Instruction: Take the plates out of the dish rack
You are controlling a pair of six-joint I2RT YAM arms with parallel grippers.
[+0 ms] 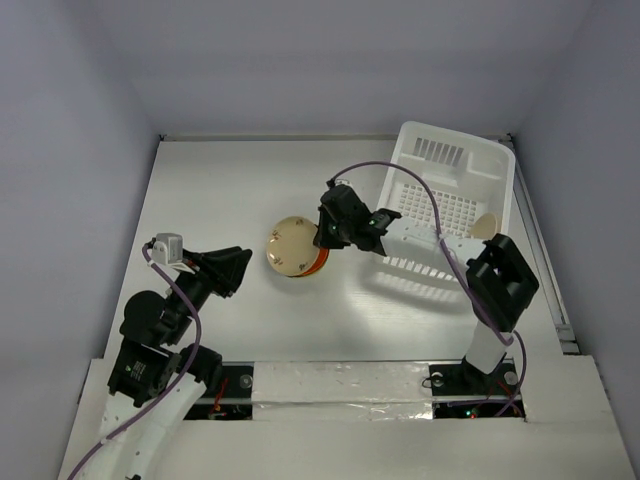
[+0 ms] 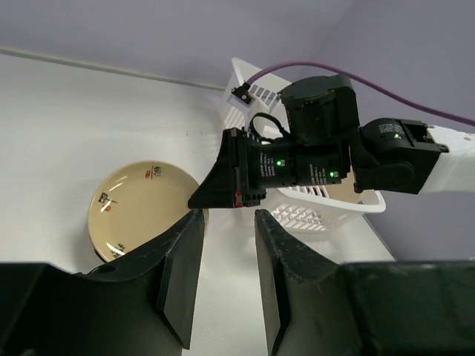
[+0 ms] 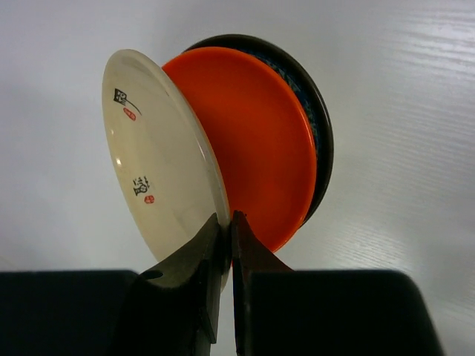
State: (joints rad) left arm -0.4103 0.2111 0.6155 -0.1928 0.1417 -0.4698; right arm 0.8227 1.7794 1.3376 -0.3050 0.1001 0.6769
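Your right gripper is pinched nearly shut on the near rim of the cream plate. That plate is tilted, with its gripped edge raised off the orange plate beneath it. Under the orange one lies a black plate. So three plates are out of the dish rack and gathered in one stack on the table.

From above, the stack sits near the table's middle, at about 9 o'clock from the rack. The rack itself stands toward 2 o'clock on the table.

The cream plate is not yet let go, so I would count this placement as unfinished. You need to lower it flat and open the fingers.

One job remains inside the rack. What looks like a pale plate leans against the wall at the rack's 4 o'clock side. I cannot tell whether anything else hides behind the right arm there.

Your left gripper hangs at about 8 o'clock from the stack. Its fingers are a little way apart with nothing between them.
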